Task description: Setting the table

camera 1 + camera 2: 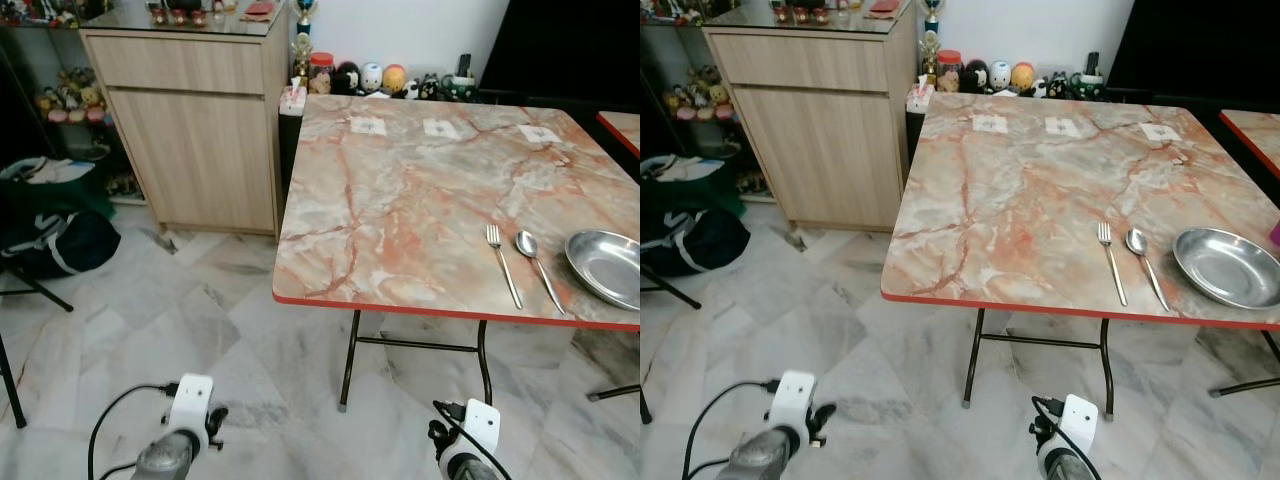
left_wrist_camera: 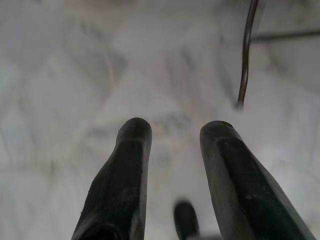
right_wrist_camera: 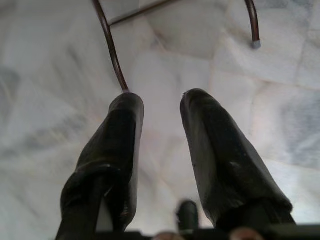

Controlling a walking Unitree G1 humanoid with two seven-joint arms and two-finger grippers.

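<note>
Left eye view: I'm seeing fork (image 1: 503, 264), spoon (image 1: 538, 268), steel plate (image 1: 607, 266) lying side by side at lower right of table (image 1: 400, 200), near its edge, likely one place setting.
Left gripper (image 2: 175, 135): I'm hanging it idle, fingers parted, empty.
Right gripper (image 3: 160, 107): I'm hanging it parted, empty, over floor.

text: none legible | white labels (image 1: 441, 128) on table (image 1: 400, 220): too small to read

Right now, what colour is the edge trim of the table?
Red-orange, running along the near edge of the marble-patterned table; clearest in the left eye view.
</note>
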